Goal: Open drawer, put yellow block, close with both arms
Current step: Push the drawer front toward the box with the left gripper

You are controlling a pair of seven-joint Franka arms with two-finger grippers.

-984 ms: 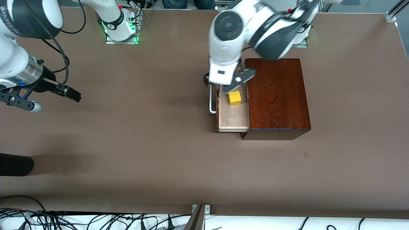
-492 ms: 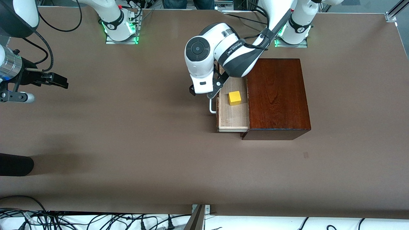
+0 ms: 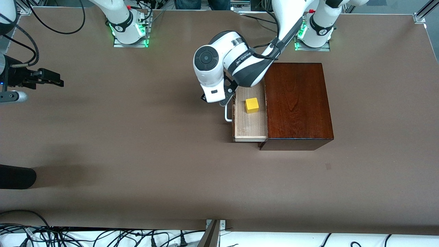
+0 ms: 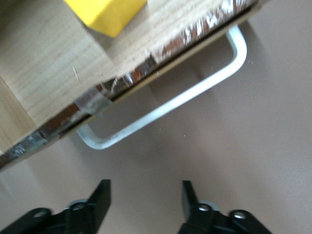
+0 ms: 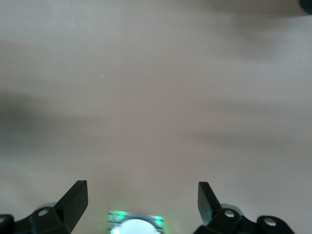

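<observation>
Pale-wood drawer [image 3: 250, 125] open; yellow block [image 3: 252, 105] inside.

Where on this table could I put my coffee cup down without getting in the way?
The broad bare stretch of table nearer the front camera than the wooden box is free. It is crowded at the open drawer, where the yellow block sits and the left gripper, fingers apart, is by the handle.
</observation>
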